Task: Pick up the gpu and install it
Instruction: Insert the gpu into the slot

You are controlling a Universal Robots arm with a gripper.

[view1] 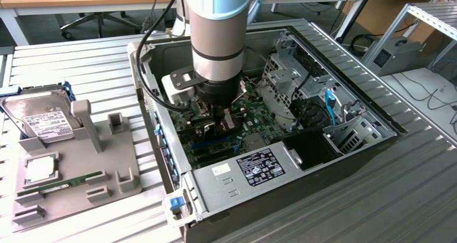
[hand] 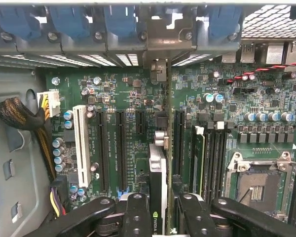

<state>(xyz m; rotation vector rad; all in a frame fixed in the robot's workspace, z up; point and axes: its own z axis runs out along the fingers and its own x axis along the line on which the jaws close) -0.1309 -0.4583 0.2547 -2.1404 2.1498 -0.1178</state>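
The gripper (hand: 160,217) is down inside the open computer case (view1: 371,146), its two black fingers (hand: 136,217) clamped on the gpu (hand: 158,197); the wrist view looks along the card edge-on, with a finger on each face and the card's narrow top edge between them; the card stands upright over the green motherboard (hand: 133,143), its silver bracket end (hand: 158,44) up against the rear wall of the case among the blue slot clips (hand: 74,22); whether its lower edge is seated in a slot cannot be told. In the exterior view the arm (view1: 218,45) comes straight down into the case, and the gripper (view1: 218,122) sits at the middle of the board; the power supply (view1: 250,171) with its black label lies at about five o'clock from it, and the metal drive cage (view1: 289,85) at about two o'clock. Well apart, at nine o'clock from the case, a grey parts holder (view1: 121,157) rests on the slatted metal table (view1: 85,71); a silver hard drive (view1: 43,117) with a white label leans at its far end, and a narrow green RAM stick (view1: 61,184) lies near its front.
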